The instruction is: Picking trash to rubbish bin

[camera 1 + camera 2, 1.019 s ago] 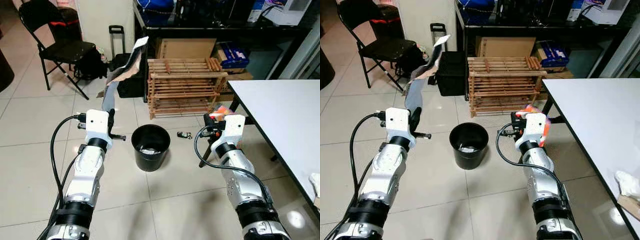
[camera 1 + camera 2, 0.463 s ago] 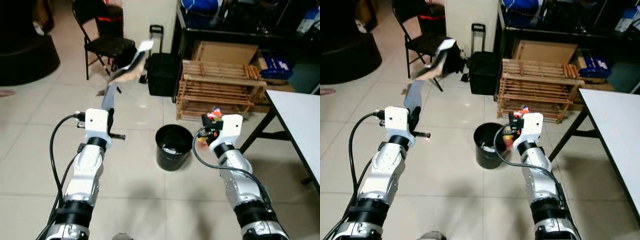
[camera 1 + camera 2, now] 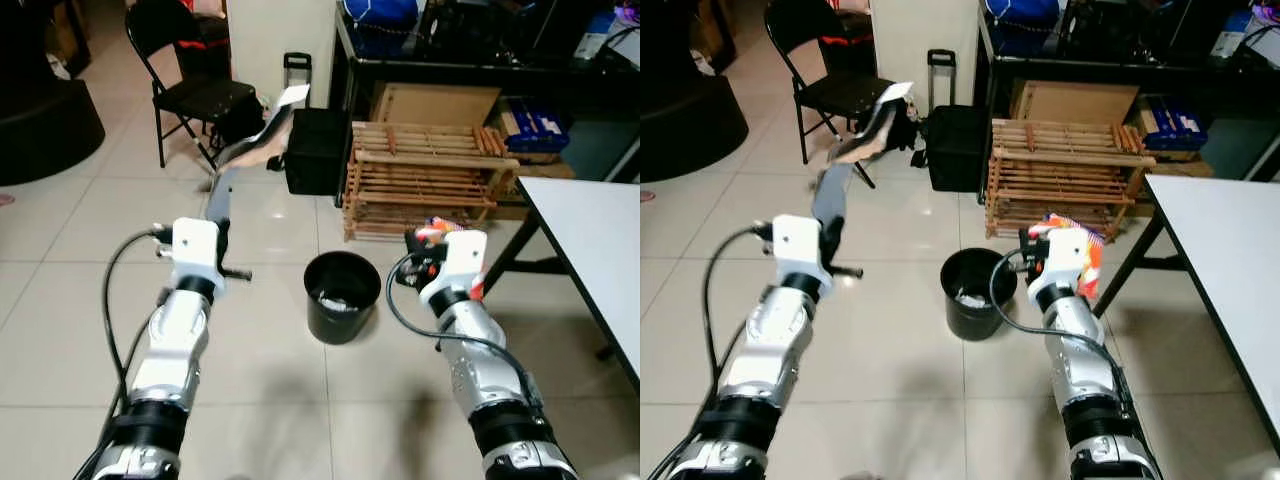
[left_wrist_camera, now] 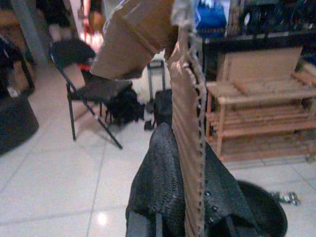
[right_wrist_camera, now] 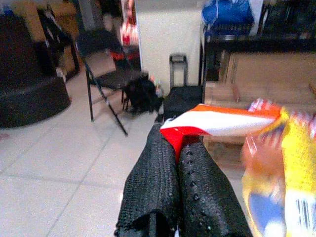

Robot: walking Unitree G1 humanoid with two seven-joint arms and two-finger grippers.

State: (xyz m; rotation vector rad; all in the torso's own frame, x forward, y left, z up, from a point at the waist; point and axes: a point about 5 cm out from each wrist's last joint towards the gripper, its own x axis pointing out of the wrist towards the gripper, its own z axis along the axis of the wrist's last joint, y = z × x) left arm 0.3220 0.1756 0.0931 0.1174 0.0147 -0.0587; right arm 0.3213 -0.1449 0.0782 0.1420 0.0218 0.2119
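Two pieces of trash are carried toward the bin (image 3: 342,296).

A torn cardboard strip (image 4: 190,123) is pinched upright by the left gripper (image 3: 218,218), a snack wrapper (image 5: 232,121) by the right gripper (image 5: 180,148); released from here, beside the rim, either could be dropped onto tiles.

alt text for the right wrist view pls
The right gripper, fingers shut, pinches a red, white and yellow snack wrapper above a pale tiled floor. Behind stand a black folding chair and a dark suitcase.
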